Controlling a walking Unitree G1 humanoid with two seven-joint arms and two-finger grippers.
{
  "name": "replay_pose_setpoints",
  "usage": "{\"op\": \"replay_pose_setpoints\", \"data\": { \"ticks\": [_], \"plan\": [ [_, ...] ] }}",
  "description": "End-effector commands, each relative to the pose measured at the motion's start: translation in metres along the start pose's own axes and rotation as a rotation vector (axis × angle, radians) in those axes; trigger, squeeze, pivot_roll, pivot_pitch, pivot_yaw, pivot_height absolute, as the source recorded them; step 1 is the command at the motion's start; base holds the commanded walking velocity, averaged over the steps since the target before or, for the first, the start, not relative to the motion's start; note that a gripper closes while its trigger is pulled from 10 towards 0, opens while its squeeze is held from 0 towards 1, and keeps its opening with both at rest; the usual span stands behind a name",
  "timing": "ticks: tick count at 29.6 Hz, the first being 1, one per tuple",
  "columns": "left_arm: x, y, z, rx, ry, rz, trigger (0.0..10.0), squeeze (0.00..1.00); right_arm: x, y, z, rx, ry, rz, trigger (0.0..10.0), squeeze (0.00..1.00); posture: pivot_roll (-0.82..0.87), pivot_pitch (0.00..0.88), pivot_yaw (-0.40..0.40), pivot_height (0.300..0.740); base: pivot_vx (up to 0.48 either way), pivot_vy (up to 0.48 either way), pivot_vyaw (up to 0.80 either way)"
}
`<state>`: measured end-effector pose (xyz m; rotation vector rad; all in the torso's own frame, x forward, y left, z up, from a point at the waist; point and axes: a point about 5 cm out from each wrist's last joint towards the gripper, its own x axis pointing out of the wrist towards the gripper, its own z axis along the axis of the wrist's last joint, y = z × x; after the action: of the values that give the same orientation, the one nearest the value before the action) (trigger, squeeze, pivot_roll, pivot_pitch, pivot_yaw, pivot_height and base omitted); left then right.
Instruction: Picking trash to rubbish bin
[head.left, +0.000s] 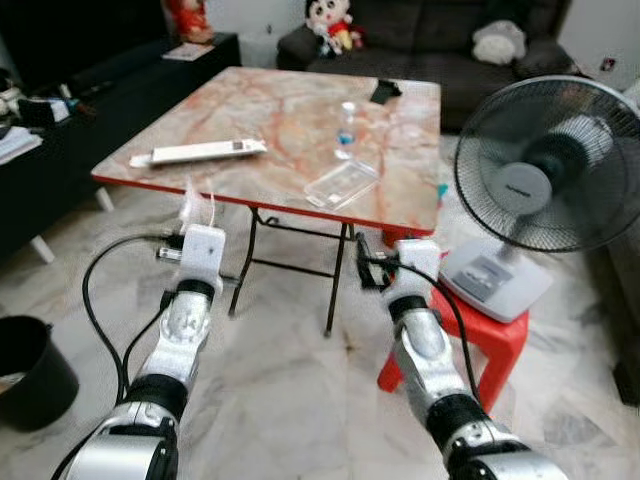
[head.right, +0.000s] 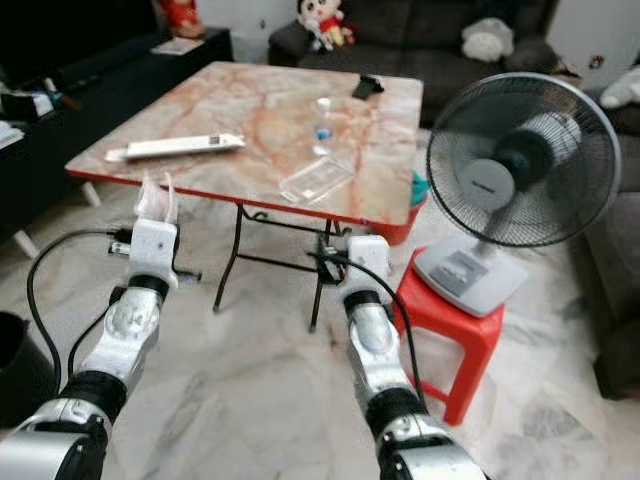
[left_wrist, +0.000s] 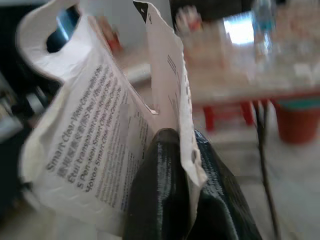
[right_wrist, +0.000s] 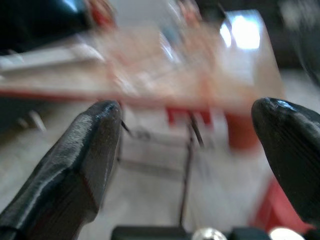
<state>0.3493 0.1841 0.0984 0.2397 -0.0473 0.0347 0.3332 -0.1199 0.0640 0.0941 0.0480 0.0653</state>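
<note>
My left gripper (left_wrist: 172, 200) is shut on a piece of white printed packaging (left_wrist: 95, 135), held up in front of the table's near edge; the packaging (head.left: 197, 205) sticks up above the left wrist. My right gripper (right_wrist: 190, 150) is open and holds nothing, below the table's front edge. A black rubbish bin (head.left: 30, 370) stands on the floor at the far left, beside my left arm. On the marble table (head.left: 280, 110) lie a clear plastic container (head.left: 341, 184), a small plastic bottle (head.left: 346, 128) and a long white item (head.left: 198, 152).
A standing fan (head.left: 540, 170) rests on a red stool (head.left: 500, 335) close to my right arm. A black object (head.left: 385, 90) lies at the table's far edge. A dark sofa (head.left: 440, 40) is behind, and a black low cabinet (head.left: 100, 100) runs along the left.
</note>
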Motion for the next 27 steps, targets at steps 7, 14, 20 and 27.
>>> {"op": "replay_pose_setpoints", "data": {
  "ticks": [7,14,20,27],
  "plan": [
    [-0.041,0.013,-0.075,-0.147,0.396,0.039,10.0,0.00,-0.052,-0.034,-0.079,0.109,0.420,-0.137,10.0,0.00,0.01,0.000,-0.001,0.740,0.000,0.000,0.00],
    [-0.089,0.015,-0.122,-0.124,0.648,0.026,10.0,0.00,-0.112,-0.049,-0.131,0.111,0.712,-0.204,10.0,0.00,0.01,0.000,0.007,0.740,0.000,0.000,0.00],
    [-0.136,0.020,-0.154,-0.130,0.852,0.087,10.0,0.00,-0.159,-0.047,-0.159,0.138,0.878,-0.197,10.0,0.00,0.02,0.000,0.000,0.740,0.000,0.000,0.00],
    [-0.163,0.020,-0.169,-0.178,0.953,0.129,10.0,0.00,-0.153,-0.043,-0.157,0.128,0.858,-0.171,10.0,0.00,0.01,0.000,0.005,0.740,0.000,0.000,0.23]
  ]
}}
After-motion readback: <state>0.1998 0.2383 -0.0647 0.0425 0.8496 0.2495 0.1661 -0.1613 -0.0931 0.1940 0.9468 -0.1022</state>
